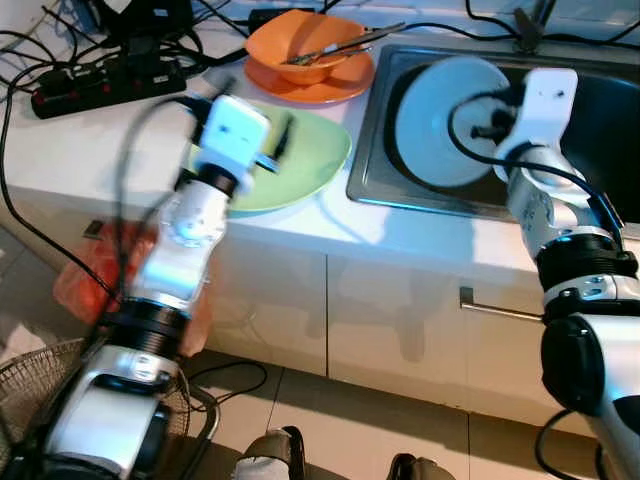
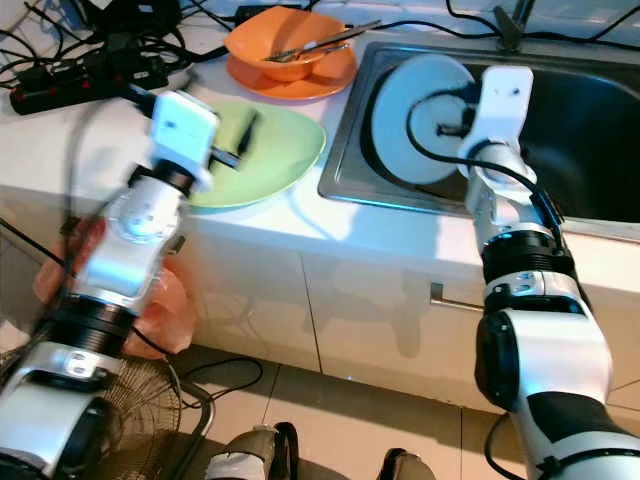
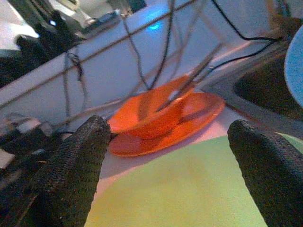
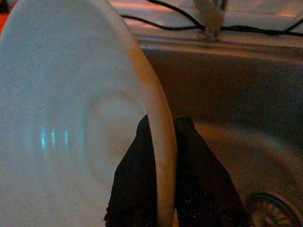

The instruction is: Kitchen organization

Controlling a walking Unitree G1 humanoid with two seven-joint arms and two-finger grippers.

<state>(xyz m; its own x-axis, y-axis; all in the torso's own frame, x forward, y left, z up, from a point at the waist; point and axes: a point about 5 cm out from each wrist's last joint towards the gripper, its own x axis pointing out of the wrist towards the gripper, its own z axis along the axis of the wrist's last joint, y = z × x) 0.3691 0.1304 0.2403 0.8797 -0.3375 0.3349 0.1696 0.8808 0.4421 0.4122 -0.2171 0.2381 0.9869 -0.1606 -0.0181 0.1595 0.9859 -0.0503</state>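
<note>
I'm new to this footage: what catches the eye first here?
The right hand pinches the rim of a white plate, holding it upright in the sink. The left hand hovers open over a green plate on the counter, with an orange bowl behind it.

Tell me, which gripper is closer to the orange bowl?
Left. The left gripper hovers open above the green plate, right beside the orange bowl. The right gripper is over in the sink, clamped on the white plate.
</note>
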